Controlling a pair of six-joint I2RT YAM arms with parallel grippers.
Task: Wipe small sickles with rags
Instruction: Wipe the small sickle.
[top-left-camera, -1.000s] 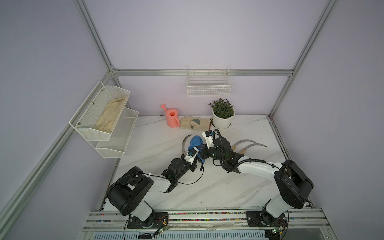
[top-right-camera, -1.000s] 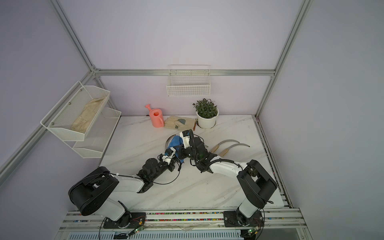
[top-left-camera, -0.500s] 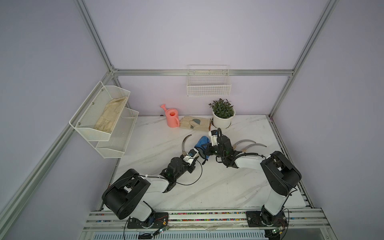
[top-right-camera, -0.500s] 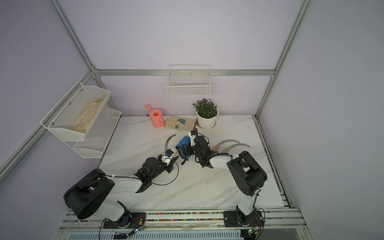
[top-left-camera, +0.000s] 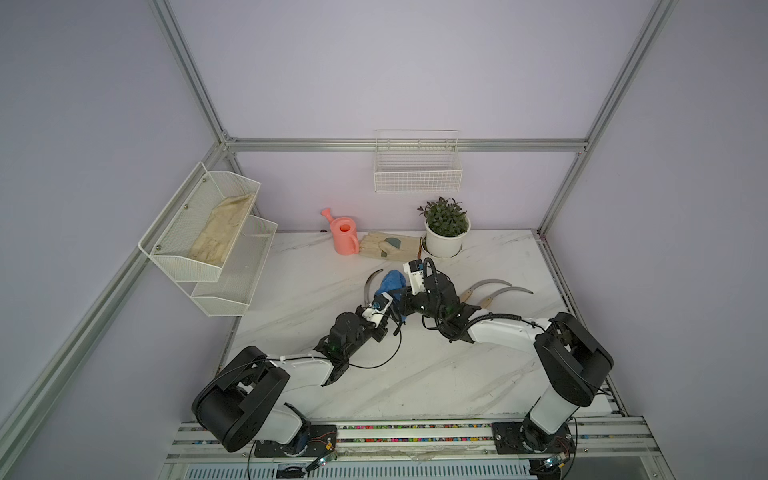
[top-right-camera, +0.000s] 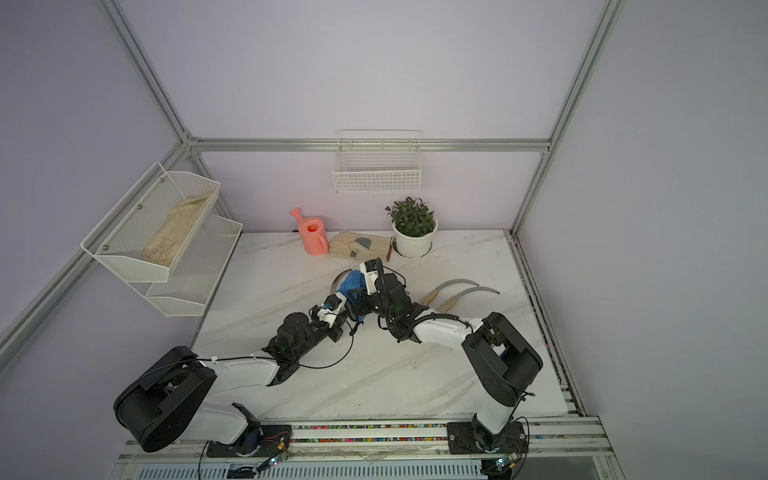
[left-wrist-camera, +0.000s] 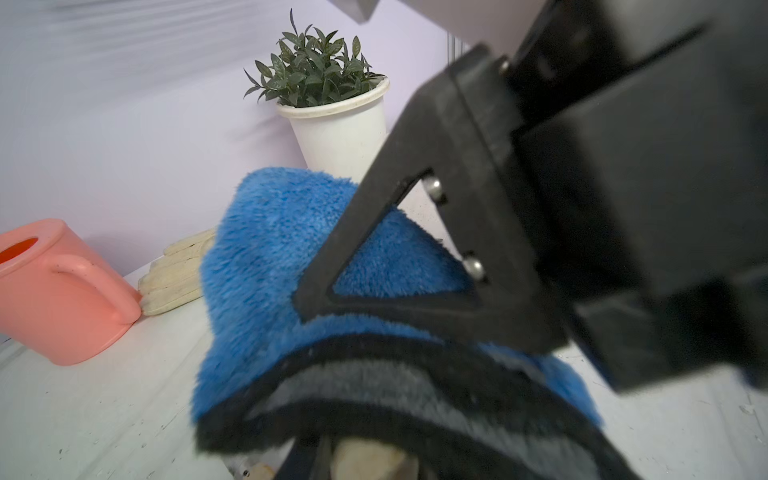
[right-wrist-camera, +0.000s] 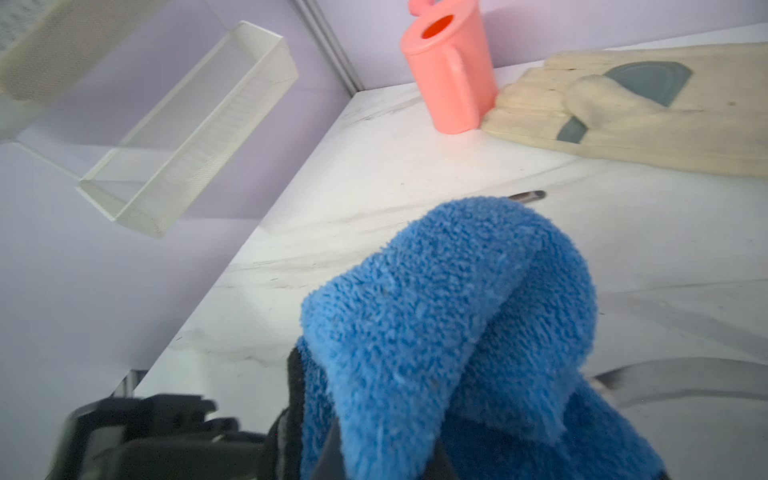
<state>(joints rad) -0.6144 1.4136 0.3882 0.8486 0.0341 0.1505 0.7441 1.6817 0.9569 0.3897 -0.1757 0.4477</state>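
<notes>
In both top views the left gripper (top-left-camera: 390, 311) is clamped tight on a sickle (top-left-camera: 367, 286) mid table (top-left-camera: 415, 374), and the right gripper (top-left-camera: 401, 301) pinches the rag (top-left-camera: 390, 282) over its blade. Left wrist: rag (left-wrist-camera: 270, 249) drapes over the sickle (left-wrist-camera: 370, 457). Right wrist: rag (right-wrist-camera: 449, 311) bunched up, blade tip poking out.

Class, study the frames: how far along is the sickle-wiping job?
Done: nothing shows which blades are already wiped. In hand: the left gripper holds one sickle by its handle while the right gripper folds the blue cloth over its blade. Possibly left: three sickles lying apart on the table.
</notes>
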